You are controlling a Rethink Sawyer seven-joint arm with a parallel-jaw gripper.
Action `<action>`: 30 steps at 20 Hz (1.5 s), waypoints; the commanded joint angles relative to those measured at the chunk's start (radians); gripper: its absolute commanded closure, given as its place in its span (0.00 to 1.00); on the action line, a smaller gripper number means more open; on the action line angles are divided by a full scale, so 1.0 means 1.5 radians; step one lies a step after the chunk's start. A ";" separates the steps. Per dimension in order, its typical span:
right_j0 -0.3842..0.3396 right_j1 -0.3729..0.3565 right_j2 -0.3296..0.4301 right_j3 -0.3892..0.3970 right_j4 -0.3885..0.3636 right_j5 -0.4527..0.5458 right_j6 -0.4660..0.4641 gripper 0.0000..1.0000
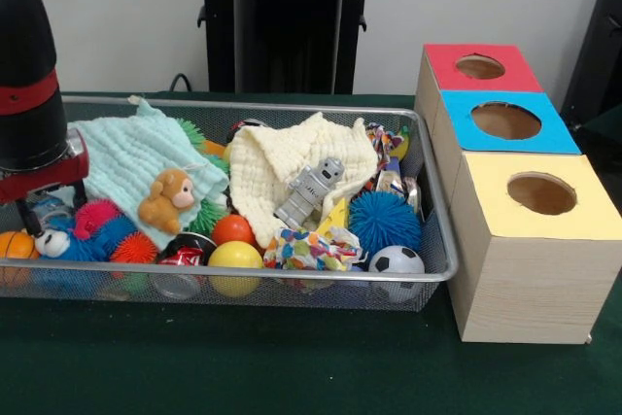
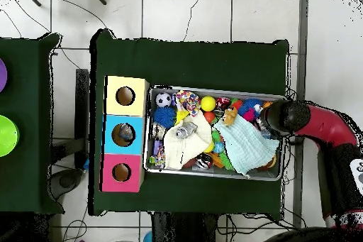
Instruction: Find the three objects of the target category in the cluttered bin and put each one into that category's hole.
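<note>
Front view: the arm point(image 1: 29, 75) dips into the wire bin's point(image 1: 428, 279) left end, its gripper wide open, holding nothing. A grey robot toy point(image 1: 309, 191) lies on the cream cloth point(image 1: 282, 162). Overhead view: the three-hole box point(image 2: 125, 134) stands just beside the bin point(image 2: 213, 177).

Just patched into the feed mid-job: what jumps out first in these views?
The wire bin crammed with bright toys: a grey robot figure lying on the cream cloth at centre, a spiky blue ball toward the boxes. Beside it stand three boxes with holes, topped red, blue and yellow.
</note>
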 commanded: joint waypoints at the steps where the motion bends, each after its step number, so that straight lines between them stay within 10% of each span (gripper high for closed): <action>1: 0.022 0.002 -0.036 -0.024 -0.046 0.103 -0.076 0.00; 11: 0.058 -0.019 -0.081 -0.045 -0.073 0.218 -0.101 0.00; 30: -0.043 0.074 0.019 -0.006 -0.020 0.036 -0.110 0.00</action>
